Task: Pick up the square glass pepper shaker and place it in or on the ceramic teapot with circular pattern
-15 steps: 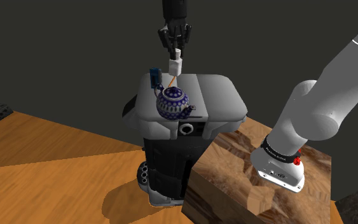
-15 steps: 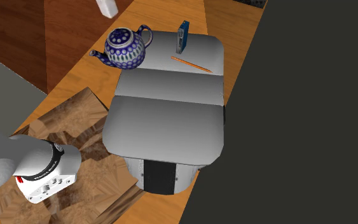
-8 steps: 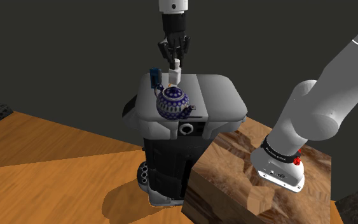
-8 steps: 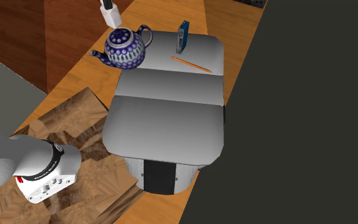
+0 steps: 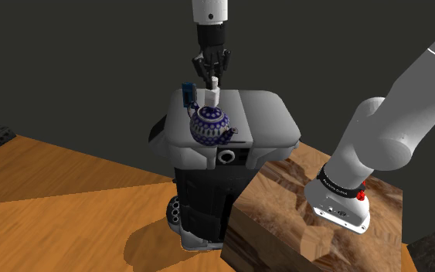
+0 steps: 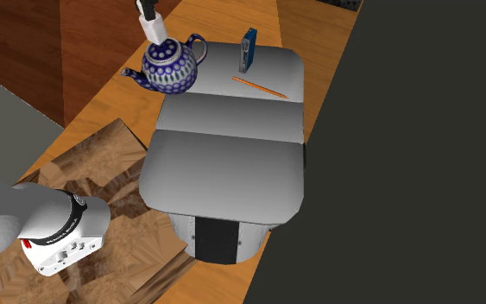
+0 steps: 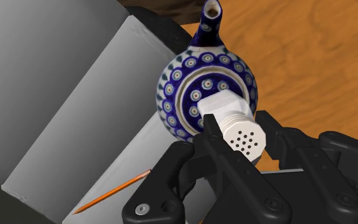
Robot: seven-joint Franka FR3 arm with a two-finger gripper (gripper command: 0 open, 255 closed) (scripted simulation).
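**Shaker held right over the teapot's top**

From the shoulder view, the white arm (image 5: 393, 131) reaches over from its wood-patterned stand (image 5: 300, 224), and the black pincer (image 5: 212, 77) points straight down. It is clamped on the cap end of a small white shaker (image 5: 213, 95), which hangs upright from the fingertips. Directly beneath the pincer and the shaker sits the blue-and-white teapot (image 5: 209, 124), near the edge of a grey top (image 5: 266, 116). The shaker's base is just above the pot's crown; I cannot tell whether they touch. A small blue box (image 5: 187, 93) stands just to one side of the pincer, at the grey top's edge.

In the second exterior view, the pincer (image 6: 148, 10) comes in with the shaker (image 6: 154, 28) between its fingers, tilted a little in this picture. The teapot (image 6: 170, 66) is right below it, spout and handle pointing opposite ways. Further from the pincer, an orange pencil (image 6: 259, 86) lies flat on the grey top (image 6: 232, 164), with the blue box (image 6: 248, 49) upright beyond it.

The wrist view looks down along the pincer (image 7: 238, 137). Its two fingers (image 7: 210, 130) press on either side of the shaker (image 7: 225, 108), whose cap, dotted with small holes, faces the camera. Past the fingertips, the shaker's base covers the middle of the teapot (image 7: 190, 83), inside the ringed pattern on top. What either one contains cannot be seen. The pencil (image 7: 110, 191) lies off to the side.
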